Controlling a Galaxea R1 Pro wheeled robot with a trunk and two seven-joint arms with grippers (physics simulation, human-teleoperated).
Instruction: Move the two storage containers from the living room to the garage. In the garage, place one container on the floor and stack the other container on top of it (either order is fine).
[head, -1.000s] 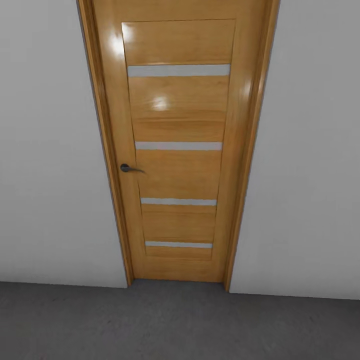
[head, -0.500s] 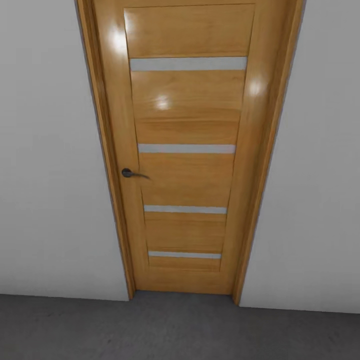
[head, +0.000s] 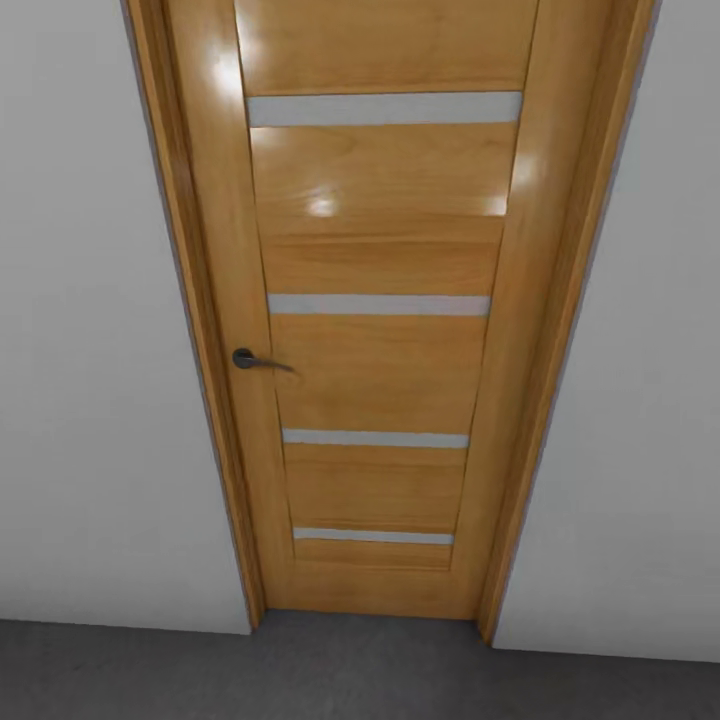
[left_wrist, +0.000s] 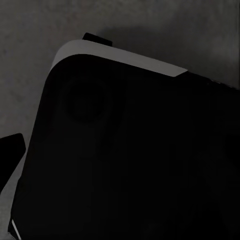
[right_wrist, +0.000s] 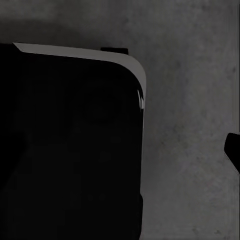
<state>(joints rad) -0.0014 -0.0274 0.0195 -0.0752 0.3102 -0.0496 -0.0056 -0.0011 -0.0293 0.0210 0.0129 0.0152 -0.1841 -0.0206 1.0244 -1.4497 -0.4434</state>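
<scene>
I face a closed door (head: 375, 330) mid-frame; both wrist cameras look down at floor (right_wrist: 190, 130); claw states I cannot tell.

Honey-orange wooden door (head: 380, 330), four pale grey stripes; off-white walls (head: 90, 400); dark grey floor (head: 300, 680)

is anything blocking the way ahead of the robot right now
Yes: a closed wooden door fills its frame directly ahead, between pale walls. Its dark lever handle sits at the door's left edge. The grey concrete floor before it looks bare.
</scene>
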